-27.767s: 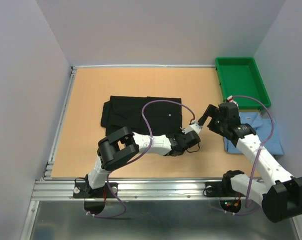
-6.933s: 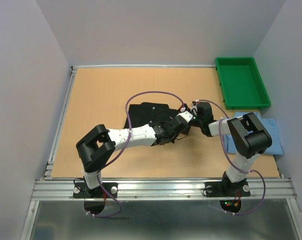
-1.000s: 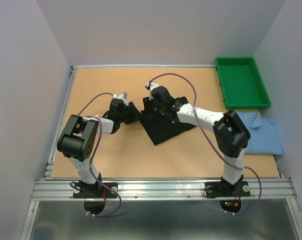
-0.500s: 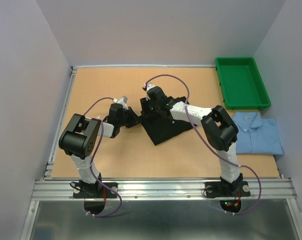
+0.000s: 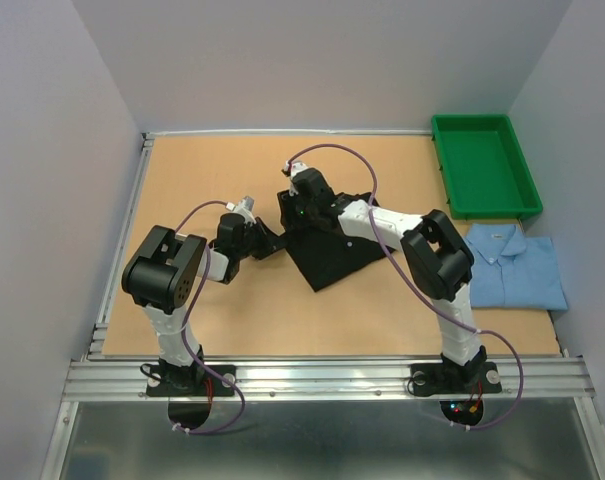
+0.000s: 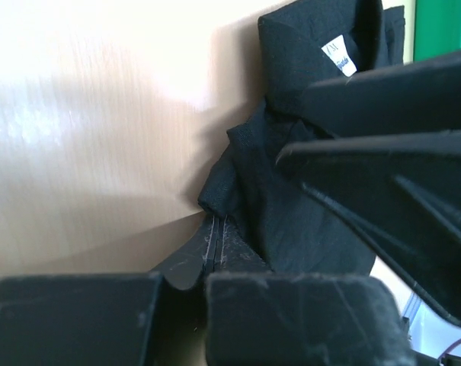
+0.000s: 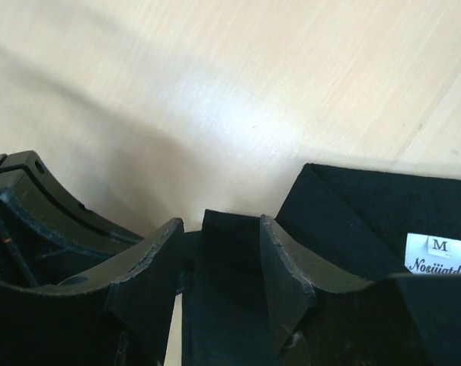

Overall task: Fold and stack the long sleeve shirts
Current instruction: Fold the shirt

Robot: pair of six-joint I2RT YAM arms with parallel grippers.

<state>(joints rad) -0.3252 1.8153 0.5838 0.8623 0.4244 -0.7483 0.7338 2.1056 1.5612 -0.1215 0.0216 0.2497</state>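
The black long sleeve shirt (image 5: 337,250) lies folded in a tilted rectangle on the middle of the table. My left gripper (image 5: 269,240) is at its left corner, shut on a small fold of black cloth (image 6: 219,200), the fingertips (image 6: 207,244) pressed together. My right gripper (image 5: 294,205) hovers low over the shirt's upper left corner, open, with a flap of the black shirt (image 7: 228,248) lying between its fingers (image 7: 283,259). The light blue long sleeve shirt (image 5: 517,265) lies folded at the table's right edge.
A green tray (image 5: 482,165) stands at the back right corner. The two grippers sit close together, with the right one's black body (image 6: 382,152) filling the right of the left wrist view. Bare wood (image 5: 202,180) surrounds the shirt.
My left gripper has moved left and closed again on the black shirt's left corner. The right gripper has shifted far left and back over the collar end.
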